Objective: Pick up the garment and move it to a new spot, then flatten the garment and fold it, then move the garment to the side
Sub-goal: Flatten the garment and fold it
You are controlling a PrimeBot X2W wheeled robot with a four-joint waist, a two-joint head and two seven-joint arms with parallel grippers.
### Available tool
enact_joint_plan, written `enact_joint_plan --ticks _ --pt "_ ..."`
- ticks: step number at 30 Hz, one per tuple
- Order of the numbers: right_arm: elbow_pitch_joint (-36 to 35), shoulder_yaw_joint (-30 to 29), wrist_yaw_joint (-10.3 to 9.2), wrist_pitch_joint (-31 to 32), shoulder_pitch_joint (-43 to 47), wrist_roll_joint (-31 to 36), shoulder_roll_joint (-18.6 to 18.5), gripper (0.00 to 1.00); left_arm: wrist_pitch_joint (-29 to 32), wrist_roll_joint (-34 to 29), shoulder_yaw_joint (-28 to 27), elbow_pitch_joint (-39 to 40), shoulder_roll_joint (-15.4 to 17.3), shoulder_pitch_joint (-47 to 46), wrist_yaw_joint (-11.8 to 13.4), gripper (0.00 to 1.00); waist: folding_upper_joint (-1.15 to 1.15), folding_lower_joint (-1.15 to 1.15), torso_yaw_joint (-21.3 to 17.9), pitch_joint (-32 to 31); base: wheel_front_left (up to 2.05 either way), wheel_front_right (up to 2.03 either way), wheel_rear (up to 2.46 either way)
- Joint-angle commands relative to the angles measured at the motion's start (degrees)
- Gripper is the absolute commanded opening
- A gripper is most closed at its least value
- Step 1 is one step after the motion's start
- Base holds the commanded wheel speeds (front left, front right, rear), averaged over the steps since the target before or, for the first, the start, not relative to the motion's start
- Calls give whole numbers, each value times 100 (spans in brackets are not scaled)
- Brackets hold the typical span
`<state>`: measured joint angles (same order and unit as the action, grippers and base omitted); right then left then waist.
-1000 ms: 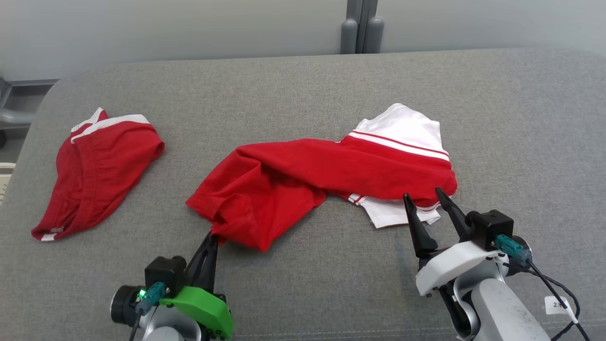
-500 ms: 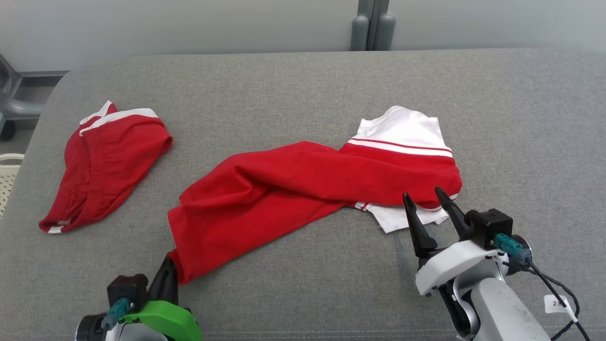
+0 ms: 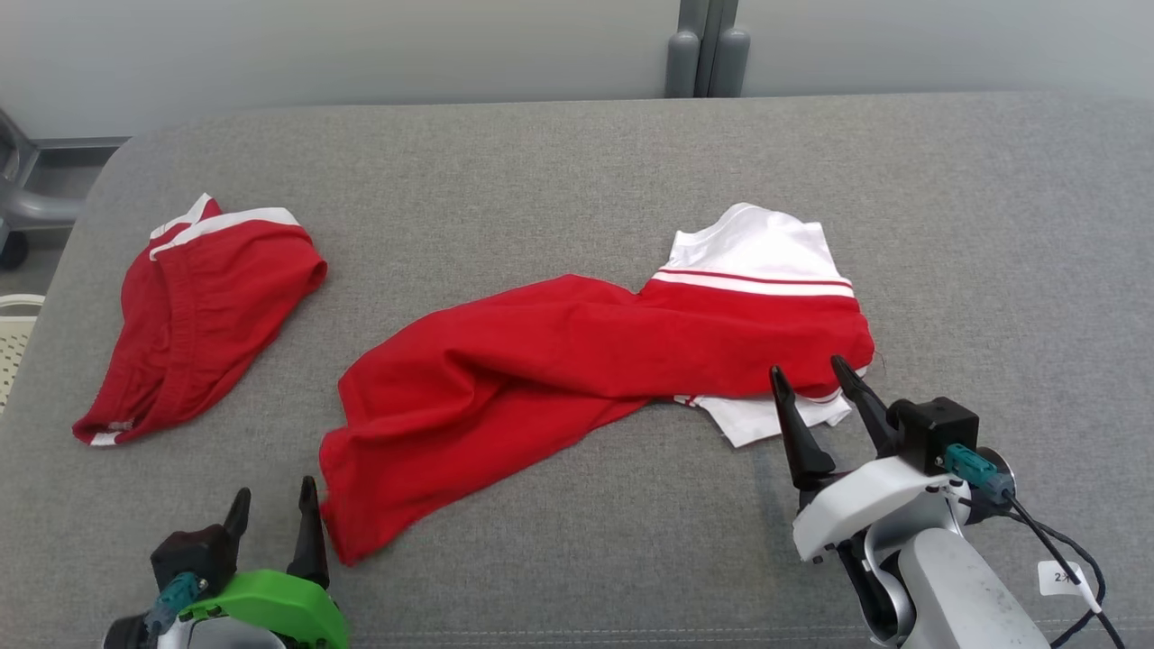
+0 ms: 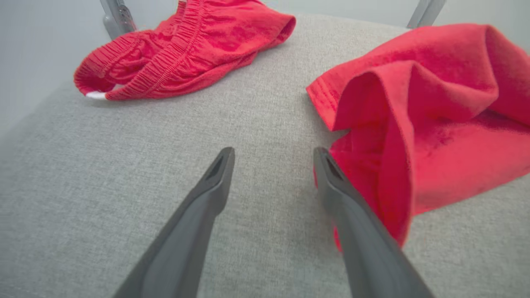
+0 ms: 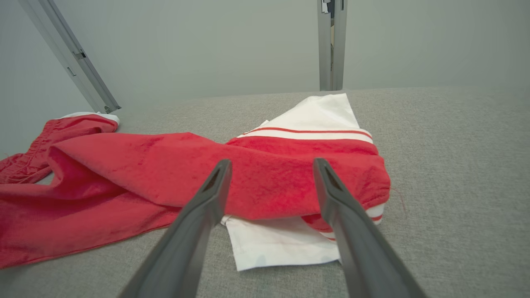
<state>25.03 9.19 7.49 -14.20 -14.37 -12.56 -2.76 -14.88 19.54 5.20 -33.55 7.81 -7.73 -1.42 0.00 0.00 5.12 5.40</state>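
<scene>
A red and white shirt [image 3: 577, 361] lies stretched and rumpled across the middle of the grey cushion, its white end at the right and its red hem [image 4: 414, 124] at the lower left. My left gripper [image 3: 273, 496] stands open just left of that hem, its right finger [image 4: 352, 207] touching the cloth edge, nothing between the fingers. My right gripper [image 3: 811, 377] is open, its tips at the shirt's near right edge [image 5: 290, 194], holding nothing.
Red shorts [image 3: 194, 315] with white trim lie at the left of the cushion [image 3: 577, 153], also visible as the red shorts [image 4: 186, 49] ahead of my left gripper. A grey post [image 3: 703, 50] stands behind the far edge. A pale basket [image 3: 13, 342] sits off the left side.
My left gripper dragged the red hem toward the near left, then let go and opened. The shirt is now stretched longer. The right gripper stayed put.
</scene>
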Motion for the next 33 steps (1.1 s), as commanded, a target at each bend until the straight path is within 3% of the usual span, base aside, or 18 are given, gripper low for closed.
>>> enact_joint_plan --ticks 1,17,26,33 --pt "-2 -5 0 -17 -4 17 -23 100 -30 -53 -38 56 6 -13 24 100 0 0 5 1 0 0 0" --pt "89 -533 0 32 64 207 -23 100 -27 -764 -679 2169 -332 423 89 100 0 0 12 -122 0 0 0" --pt "339 -1090 0 540 -4 427 -23 100 -27 -966 -763 2527 -437 579 92 100 0 0 43 -183 0 0 0" --pt "615 -1156 0 873 -309 404 -103 100 -27 -924 -748 2497 -469 581 62 100 0 0 131 -201 0 0 0"
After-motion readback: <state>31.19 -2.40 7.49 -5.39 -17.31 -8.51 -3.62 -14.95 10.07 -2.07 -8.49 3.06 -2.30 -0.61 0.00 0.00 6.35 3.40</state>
